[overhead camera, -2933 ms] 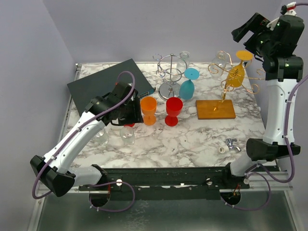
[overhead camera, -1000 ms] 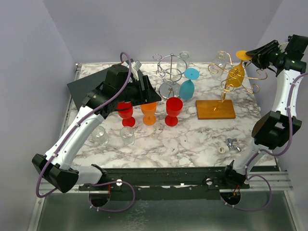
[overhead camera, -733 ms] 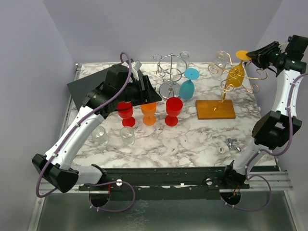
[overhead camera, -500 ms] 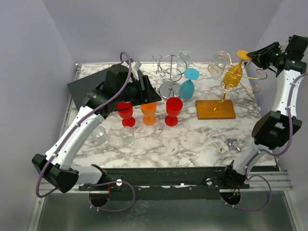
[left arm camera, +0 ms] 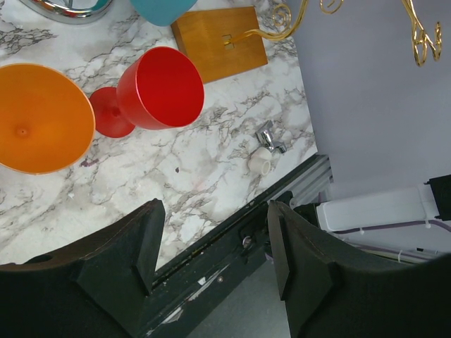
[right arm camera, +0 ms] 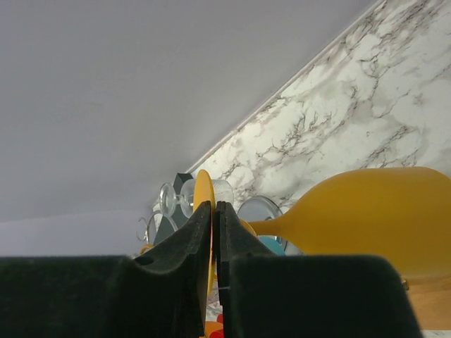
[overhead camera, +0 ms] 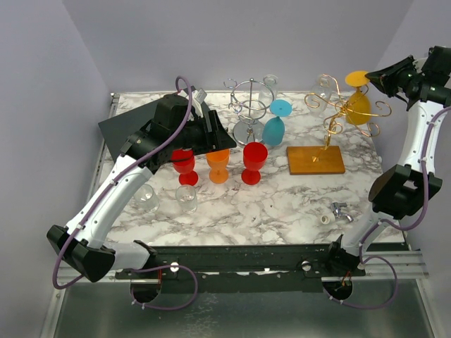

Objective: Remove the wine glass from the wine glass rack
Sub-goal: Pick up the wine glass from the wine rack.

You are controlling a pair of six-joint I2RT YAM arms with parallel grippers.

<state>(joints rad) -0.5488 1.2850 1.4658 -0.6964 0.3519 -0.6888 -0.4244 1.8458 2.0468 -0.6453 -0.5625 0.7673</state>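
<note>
1. Clamping the thin round foot of the upside-down opaque yellow wine glass [overhead camera: 358, 110], the right gripper [right arm camera: 213, 215] is seen with its jaws narrowed onto that disc.
2. The glass is found at the right side of the gold wire rack on a wooden base [overhead camera: 315, 160]. Its bowl is crossed by the rack's curled arms, and contact cannot be told.
3. A clear glass [overhead camera: 323, 87] is hung on the rack's left side.
4. The left gripper [left arm camera: 211, 253] is spread wide and empty above an orange goblet [left arm camera: 39, 116] and a red goblet [left arm camera: 158, 88].
</note>
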